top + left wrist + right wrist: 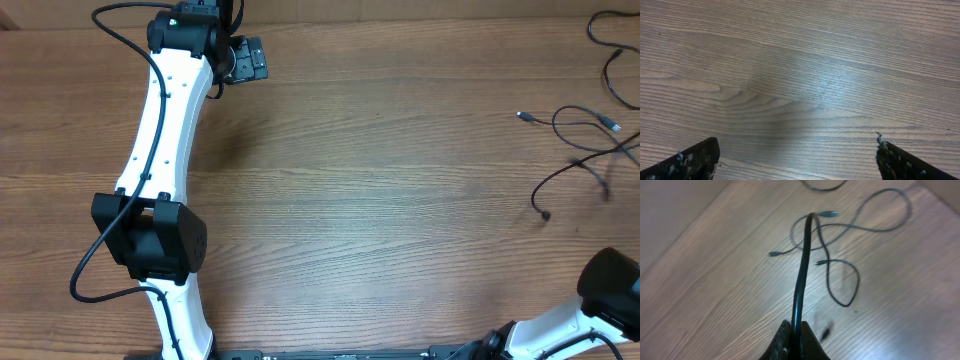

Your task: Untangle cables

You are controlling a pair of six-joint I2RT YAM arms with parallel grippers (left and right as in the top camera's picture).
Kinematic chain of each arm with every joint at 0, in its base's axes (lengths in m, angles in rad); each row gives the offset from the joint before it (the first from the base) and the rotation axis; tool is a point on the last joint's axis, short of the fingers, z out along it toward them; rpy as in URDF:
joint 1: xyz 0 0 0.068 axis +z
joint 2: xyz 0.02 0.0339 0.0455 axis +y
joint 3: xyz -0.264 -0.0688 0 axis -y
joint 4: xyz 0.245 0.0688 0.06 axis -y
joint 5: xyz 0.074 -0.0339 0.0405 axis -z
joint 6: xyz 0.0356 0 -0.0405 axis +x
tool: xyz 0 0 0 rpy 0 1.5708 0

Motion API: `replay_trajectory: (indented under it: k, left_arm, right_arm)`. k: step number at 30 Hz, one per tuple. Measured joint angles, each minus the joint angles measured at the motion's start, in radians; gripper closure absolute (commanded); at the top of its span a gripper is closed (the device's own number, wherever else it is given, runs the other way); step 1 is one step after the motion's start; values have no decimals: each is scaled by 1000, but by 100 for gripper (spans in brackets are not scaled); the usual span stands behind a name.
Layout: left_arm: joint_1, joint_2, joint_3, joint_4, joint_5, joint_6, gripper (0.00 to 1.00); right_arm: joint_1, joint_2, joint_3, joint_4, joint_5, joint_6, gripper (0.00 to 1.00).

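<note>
The fingers of the right gripper (796,332), at the bottom centre of the right wrist view, are pressing together on one thin black flexible cable (801,275). This held cable is running from the pinch straight up the frame to the upper centre, where it is bending beside a silver-tipped plug (828,214). Around it the other thin black cables (858,282) are lying in loose loops on the light wood-grain table (715,295) and crossing one another near the upper centre. The held cable is passing over them there. In the overhead view the cables (578,135) are occupying the upper right of the frame, and the right arm (612,285) is entering at the lower right with its fingers out of frame. The fingers (695,160) of the left gripper (797,147) are standing wide apart at the two lower corners of the left wrist view, with only bare table between them. In the overhead view the left gripper (245,58) is sitting at the upper left, well apart from the cables. Judged step: the right gripper is isolating one strand from the group. The next move is probably calling for drawing the held cable slowly away from the loops, watching the crossing point for snagging, and bringing the left gripper across to pin the other strands.
</note>
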Motion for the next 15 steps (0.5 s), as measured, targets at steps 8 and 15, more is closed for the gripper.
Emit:
replay_trajectory:
  k: [8,15]
  left_arm:
    - [0,0,0,10,3,0,0]
    - [0,0,0,26,11,0,0]
  right_arm:
    - [28,-53,0,27,23,11,96]
    - [-89,-60,0,32,198,138,96]
